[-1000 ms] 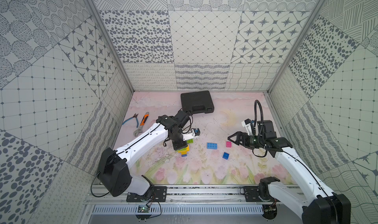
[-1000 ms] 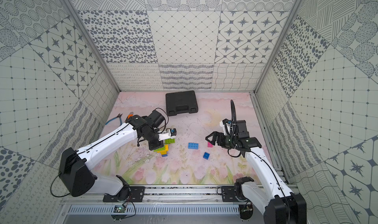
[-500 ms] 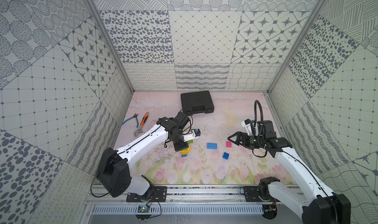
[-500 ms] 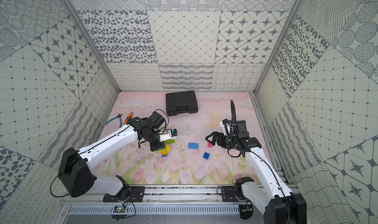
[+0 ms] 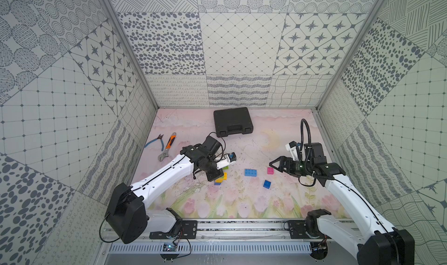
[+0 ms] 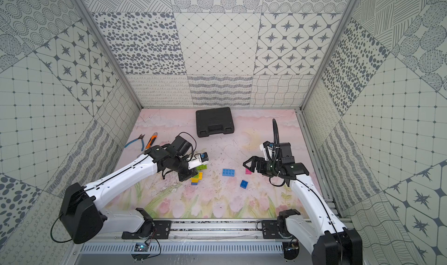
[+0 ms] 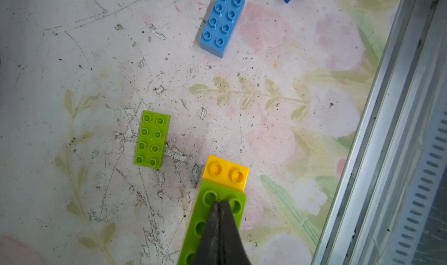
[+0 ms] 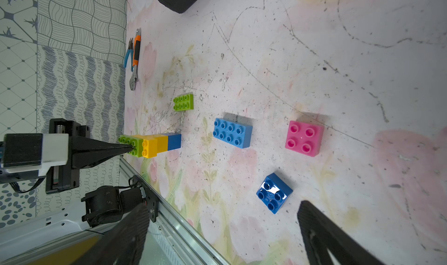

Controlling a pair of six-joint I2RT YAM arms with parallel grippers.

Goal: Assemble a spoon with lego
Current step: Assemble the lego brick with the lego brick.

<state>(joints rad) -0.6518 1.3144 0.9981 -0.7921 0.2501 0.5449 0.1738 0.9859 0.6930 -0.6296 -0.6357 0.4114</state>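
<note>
The spoon [image 5: 221, 178] [image 6: 197, 176] is a short stack left of centre on the mat. Its lime green brick [image 7: 208, 188] [image 8: 129, 142] sits on a yellow brick [image 7: 226, 173] [image 8: 152, 145], with a blue brick [image 8: 174, 141] at the far end. My left gripper [image 7: 220, 202] [image 8: 131, 148] is shut, its tips pressed on the green brick's studs. Loose lego lies around it: a green oblong [image 7: 152, 139] [image 8: 183, 102], a light blue oblong [image 5: 250, 172] [image 8: 232, 132], a pink square [image 5: 270, 171] [image 8: 303, 138] and a dark blue square [image 5: 267, 184] [image 8: 274, 193]. My right gripper [image 5: 273, 165] [image 8: 222, 204] hangs open and empty beside the pink square.
A black plastic case [image 5: 232, 122] lies at the back of the mat. An orange-handled wrench [image 5: 168, 146] and blue pliers [image 5: 154, 141] lie by the left wall. The metal rail [image 5: 242, 223] runs along the front edge, close to the stack.
</note>
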